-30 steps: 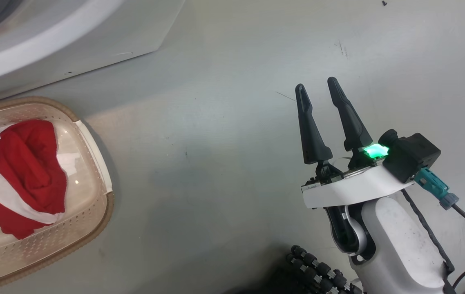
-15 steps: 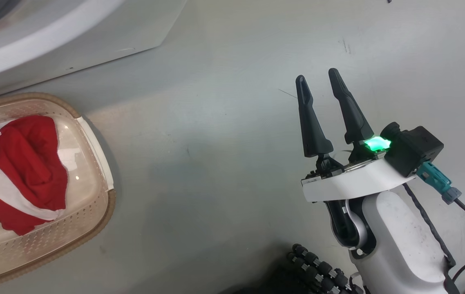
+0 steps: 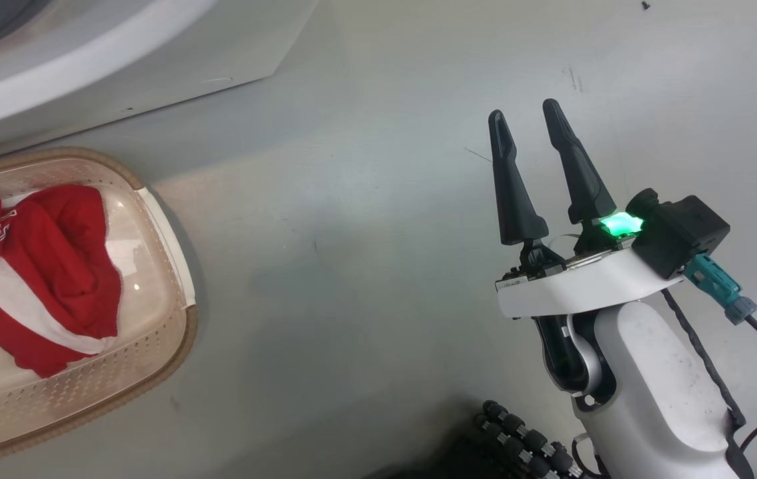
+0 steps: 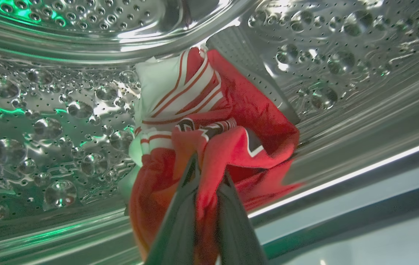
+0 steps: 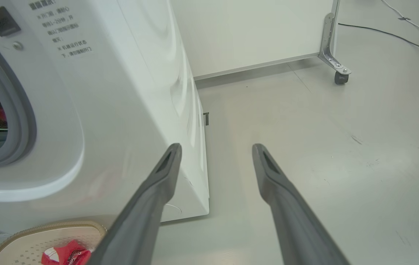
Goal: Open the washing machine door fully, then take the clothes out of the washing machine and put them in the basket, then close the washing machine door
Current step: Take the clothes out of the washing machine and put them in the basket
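Left pincer: clenched on red white-striped jersey, frame centre, inside dimpled steel drum.
Right pincer: released, idle (right of frame).
Advice: withdraw slowly, lifting cloth clear of the rim, toward cream perforated basket.

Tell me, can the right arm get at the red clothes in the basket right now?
Probably yes: the right gripper is open and empty, bare floor lies between it and the basket, and the red clothes lie uncovered inside.
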`<state>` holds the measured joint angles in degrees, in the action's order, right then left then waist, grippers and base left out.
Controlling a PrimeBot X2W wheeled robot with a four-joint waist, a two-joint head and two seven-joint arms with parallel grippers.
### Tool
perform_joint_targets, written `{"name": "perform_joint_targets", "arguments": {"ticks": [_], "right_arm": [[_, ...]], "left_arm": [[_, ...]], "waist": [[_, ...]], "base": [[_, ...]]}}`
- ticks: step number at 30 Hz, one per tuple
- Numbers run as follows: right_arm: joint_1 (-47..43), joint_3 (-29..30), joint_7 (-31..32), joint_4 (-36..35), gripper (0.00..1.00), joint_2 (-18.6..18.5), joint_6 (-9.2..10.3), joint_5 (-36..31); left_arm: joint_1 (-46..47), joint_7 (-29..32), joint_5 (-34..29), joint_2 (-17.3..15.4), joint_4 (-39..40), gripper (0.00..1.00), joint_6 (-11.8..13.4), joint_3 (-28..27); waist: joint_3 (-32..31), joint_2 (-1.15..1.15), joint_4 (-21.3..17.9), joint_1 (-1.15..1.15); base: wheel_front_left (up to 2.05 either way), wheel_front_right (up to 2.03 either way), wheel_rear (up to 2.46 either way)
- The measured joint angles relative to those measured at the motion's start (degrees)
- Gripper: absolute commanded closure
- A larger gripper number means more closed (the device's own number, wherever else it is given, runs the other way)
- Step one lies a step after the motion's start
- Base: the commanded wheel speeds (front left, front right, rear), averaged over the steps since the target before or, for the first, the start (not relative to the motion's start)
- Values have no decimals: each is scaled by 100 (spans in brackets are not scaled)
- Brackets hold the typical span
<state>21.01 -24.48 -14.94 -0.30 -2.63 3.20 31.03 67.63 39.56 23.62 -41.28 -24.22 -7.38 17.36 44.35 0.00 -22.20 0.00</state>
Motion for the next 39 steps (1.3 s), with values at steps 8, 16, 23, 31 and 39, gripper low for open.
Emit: {"name": "perform_joint_targets", "arguments": {"ticks": [8,16,23,31,39], "right_arm": [[3,145,0,78,0,-1,4,-203],[2,263,0,172,0,-2,3,-366],[-13,389,0,274,0,-4,-4,-609],[-170,535,0,424,0,-9,-21,-814],[-316,660,1,559,0,-11,-123,-1059]], "left_arm": [[-63,-825,11,360,1,100,83,-174],[-556,-1593,114,748,-60,100,308,-275],[-1005,-2395,88,1012,-26,100,525,-282],[-1550,-3396,52,1524,198,100,787,-309],[-2124,-4305,51,1872,424,100,1062,-398]], "waist": [[-144,0,115,0],[-331,0,259,0],[-578,0,421,0],[-925,0,691,0],[-1282,0,943,0]], "base": [[0,0,0],[0,0,0],[0,0,0],[0,0,0],[0,0,0]]}}
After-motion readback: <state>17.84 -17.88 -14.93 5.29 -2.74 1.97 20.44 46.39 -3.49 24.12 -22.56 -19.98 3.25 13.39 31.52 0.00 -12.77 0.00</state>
